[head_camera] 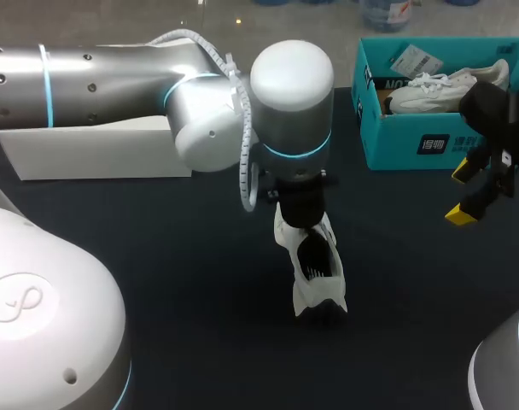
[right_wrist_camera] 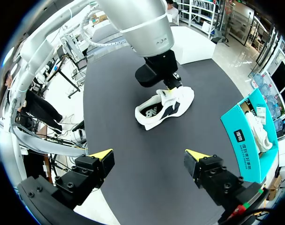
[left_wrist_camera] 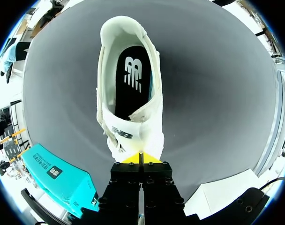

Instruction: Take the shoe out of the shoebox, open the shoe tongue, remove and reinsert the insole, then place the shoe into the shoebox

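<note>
Where the left pincer [left_wrist_camera: 140,158] nips it, the white shoe [left_wrist_camera: 149,119] gapes.

In the left wrist view the left gripper [left_wrist_camera: 140,157] covers the toe end of the white fabric shoe [left_wrist_camera: 131,93], so the exact part pinched cannot be told. From above, the fingers of that gripper are hidden. The teal cardboard shoebox [head_camera: 413,141] has its right end lost behind the right gripper [head_camera: 464,192]

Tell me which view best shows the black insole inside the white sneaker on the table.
Left wrist view: it looks straight into the white sneaker, showing most of the black insole. The right wrist view shows it small and oblique; the head view shows only a dark opening.
</note>
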Controlling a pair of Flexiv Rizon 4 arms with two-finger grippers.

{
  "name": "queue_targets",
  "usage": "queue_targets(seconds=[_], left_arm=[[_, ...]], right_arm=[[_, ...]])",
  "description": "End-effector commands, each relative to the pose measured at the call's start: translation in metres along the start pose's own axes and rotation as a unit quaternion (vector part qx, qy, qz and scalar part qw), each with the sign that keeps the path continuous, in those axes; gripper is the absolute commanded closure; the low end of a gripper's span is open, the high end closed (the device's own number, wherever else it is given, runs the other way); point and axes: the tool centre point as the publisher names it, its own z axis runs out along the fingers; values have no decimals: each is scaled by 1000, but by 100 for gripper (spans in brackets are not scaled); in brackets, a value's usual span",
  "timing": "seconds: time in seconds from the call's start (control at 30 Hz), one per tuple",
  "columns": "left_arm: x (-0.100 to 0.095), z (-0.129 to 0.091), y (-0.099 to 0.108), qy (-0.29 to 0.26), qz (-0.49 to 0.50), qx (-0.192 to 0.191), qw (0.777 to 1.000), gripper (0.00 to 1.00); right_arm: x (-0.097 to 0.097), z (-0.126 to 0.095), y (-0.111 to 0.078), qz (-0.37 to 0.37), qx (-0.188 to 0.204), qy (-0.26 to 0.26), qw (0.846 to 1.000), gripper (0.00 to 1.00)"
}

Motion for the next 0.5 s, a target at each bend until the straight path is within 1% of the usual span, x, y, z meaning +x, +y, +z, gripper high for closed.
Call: queue_targets(seconds=[0.03, 0.27, 0.4, 0.5], left_arm=[[9, -10, 6, -3, -3, -6, 1000, 100], [18, -14, 19, -1, -13, -15, 1000, 100], [18, -11, 21, 3, -14, -16, 1000, 100], [14, -8, 17, 7, -10, -13, 1000, 100]], right_arm=[[-2, 1, 1, 0, 2, 1, 1000, 0], [-2, 1, 1, 0, 2, 1, 1000, 0], [-2, 1, 1, 0, 2, 1, 1000, 0], [-2, 1, 1, 0, 2, 1, 1000, 0]])
